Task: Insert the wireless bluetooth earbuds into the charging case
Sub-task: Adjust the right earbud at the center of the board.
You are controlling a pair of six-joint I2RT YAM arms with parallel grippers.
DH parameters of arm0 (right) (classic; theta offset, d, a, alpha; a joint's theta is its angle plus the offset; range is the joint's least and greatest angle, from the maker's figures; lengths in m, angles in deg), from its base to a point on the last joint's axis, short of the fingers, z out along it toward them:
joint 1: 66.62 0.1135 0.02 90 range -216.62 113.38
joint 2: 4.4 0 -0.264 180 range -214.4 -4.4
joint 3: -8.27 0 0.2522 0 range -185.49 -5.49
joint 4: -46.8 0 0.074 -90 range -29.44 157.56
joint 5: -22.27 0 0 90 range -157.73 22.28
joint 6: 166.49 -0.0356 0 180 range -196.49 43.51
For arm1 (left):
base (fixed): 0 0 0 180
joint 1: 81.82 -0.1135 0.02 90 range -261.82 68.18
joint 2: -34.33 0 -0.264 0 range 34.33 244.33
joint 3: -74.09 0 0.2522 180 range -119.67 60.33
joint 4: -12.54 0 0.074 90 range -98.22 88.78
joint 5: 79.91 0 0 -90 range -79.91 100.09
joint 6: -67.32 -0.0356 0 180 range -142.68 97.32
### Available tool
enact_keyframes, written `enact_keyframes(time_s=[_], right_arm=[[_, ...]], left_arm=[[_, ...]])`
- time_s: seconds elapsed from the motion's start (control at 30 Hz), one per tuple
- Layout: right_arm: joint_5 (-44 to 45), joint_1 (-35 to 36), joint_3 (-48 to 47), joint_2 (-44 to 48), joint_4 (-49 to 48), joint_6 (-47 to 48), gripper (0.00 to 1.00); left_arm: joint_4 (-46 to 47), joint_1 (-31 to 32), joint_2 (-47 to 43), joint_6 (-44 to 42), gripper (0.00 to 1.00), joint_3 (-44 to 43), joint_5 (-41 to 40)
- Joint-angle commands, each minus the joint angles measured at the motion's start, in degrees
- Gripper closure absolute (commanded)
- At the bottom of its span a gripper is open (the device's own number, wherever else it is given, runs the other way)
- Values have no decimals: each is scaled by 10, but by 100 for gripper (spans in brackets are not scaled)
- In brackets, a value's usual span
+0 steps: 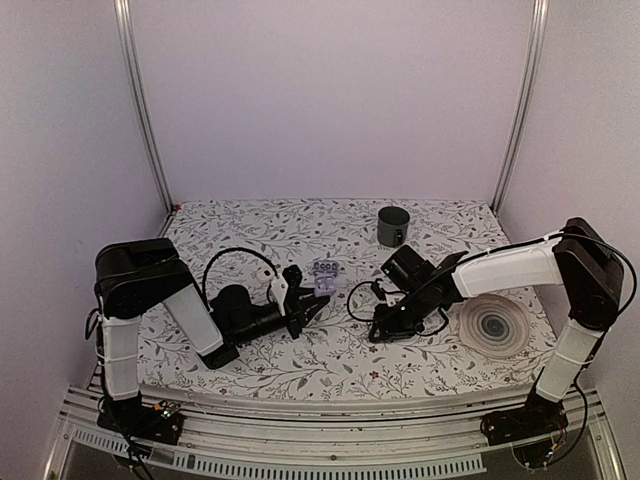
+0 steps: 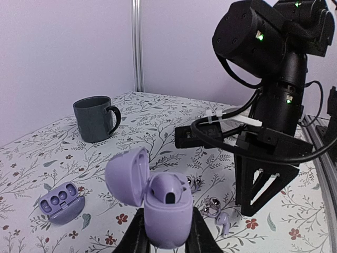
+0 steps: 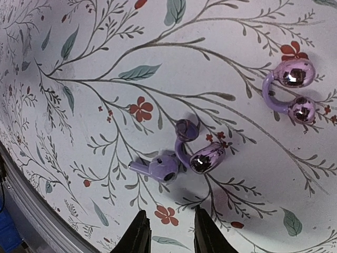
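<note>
Lilac case [image 2: 168, 208], lid open, sat clamped upright in the left hand [image 2: 168, 235] for loading; near it the right hand [image 3: 169, 234], narrow, empty, hovered over an earbud [image 3: 159, 168].

Clamps the left gripper [image 2: 167, 234] on an open lilac case [image 2: 168, 208] with the left arm [image 1: 190, 310] folded low toward centre, and points the right gripper [image 3: 167, 232] straight down from the inward-stretched right arm [image 1: 500, 270], fingers slightly parted, empty.
</note>
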Motion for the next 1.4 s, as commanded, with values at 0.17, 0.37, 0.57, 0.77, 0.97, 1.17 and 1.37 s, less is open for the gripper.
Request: enact_keyframes(time_s=[0.17,0.37,0.57,0.77,0.97,1.17,1.37], right_arm=[[5,4,-38,-52,-13,2,71],[14,4,-63,-72,1,9,71],[43,8,-85,-80,32,26,71],[71,22,-93,-81,58,31,71],[79,35,-105,-91,61,30,71],[86,36,-111,-94,68,27,72],[89,37,-114,-92,67,23,75]], left_arm=[[166,-7,-22,0,100,6,1],[165,-7,-21,-1,100,4,2],[166,-7,-18,0,100,2,2],[165,-7,-16,1,100,0,4],[166,-7,-16,2,100,-1,4],[166,-6,-18,1,100,2,4],[166,-6,-15,1,100,1,6]])
